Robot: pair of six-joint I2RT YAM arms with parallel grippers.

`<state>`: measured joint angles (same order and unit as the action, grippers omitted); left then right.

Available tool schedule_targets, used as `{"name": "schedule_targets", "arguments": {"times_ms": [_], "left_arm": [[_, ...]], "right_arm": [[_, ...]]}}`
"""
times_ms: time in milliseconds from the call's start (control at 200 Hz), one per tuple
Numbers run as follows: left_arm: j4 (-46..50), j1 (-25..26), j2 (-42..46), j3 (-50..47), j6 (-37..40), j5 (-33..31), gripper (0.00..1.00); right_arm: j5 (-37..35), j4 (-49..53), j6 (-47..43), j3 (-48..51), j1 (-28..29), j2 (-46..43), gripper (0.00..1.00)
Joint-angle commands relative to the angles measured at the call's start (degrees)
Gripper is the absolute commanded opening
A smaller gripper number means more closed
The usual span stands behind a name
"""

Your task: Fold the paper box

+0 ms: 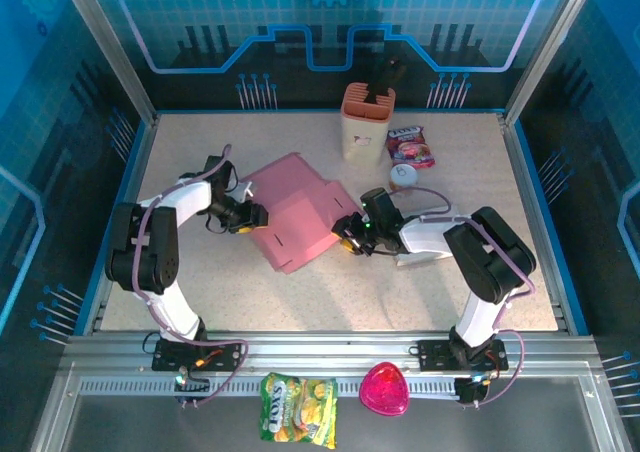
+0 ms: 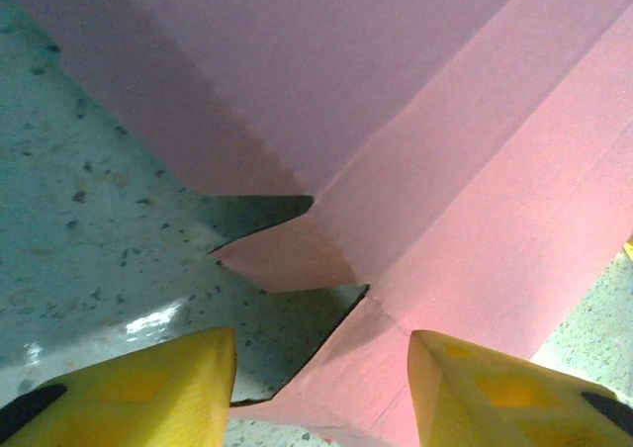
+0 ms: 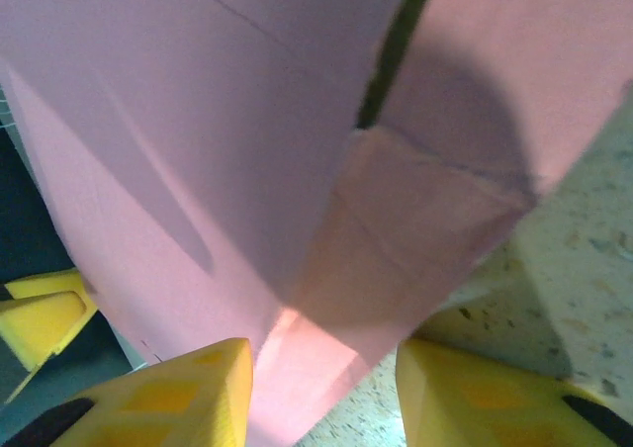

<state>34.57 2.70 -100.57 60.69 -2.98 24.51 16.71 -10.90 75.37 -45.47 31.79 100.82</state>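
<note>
The left gripper (image 2: 321,373) has its blocky yellow fingers (image 2: 168,378) apart, with a corner of the paper box (image 2: 445,170) lying in the gap and not pinched; the right gripper (image 3: 321,383) likewise has its yellow fingers (image 3: 178,393) spread, a pink flap running down between them; each finger is matt plastic with a shallow recess in its face. The box is smooth pink card, creased in straight lines, with pointed notches cut at the corner near the left fingers and a narrow slit near the right ones. Seen from above, the box (image 1: 295,212) lies partly folded in the middle of the table (image 1: 200,282), the left gripper (image 1: 250,217) at its left edge and the right gripper (image 1: 350,234) at its right edge. Beyond the box stands a tan ribbed holder (image 1: 368,122); just right of that lie a glossy snack packet (image 1: 410,144) and a small round tin (image 1: 404,175). Nearer than the box, on the metal rail, lie a yellow-green packet (image 1: 298,408) and a pink heart-shaped case (image 1: 385,389). The table is pale speckled stone-look, blue-edged; aluminium posts and blue circuit-patterned walls enclose it.
</note>
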Motion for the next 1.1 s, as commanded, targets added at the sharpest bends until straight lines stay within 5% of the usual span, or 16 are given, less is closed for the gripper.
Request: {"name": "schedule_targets", "arguments": {"times_ms": [0,525,930,1096], "left_arm": [[-0.5,0.8,0.0,-2.1,1.2,2.7,0.48],[-3.1,5.3,3.0,-6.3,-3.3,6.3,0.36],[-5.4,5.2,5.1,-7.1,-10.9,9.2,0.0],[-8.6,3.9,8.4,-6.9,-19.5,14.9,0.0]], "right_arm": [[1.3,1.3,-0.7,-1.7,-1.3,1.6,0.43],[4.8,4.2,-3.7,-4.1,-5.2,3.8,0.41],[4.3,4.4,-4.4,-3.6,-5.8,1.5,0.42],[4.8,3.5,-3.9,-0.4,-7.4,-3.9,0.51]]}}
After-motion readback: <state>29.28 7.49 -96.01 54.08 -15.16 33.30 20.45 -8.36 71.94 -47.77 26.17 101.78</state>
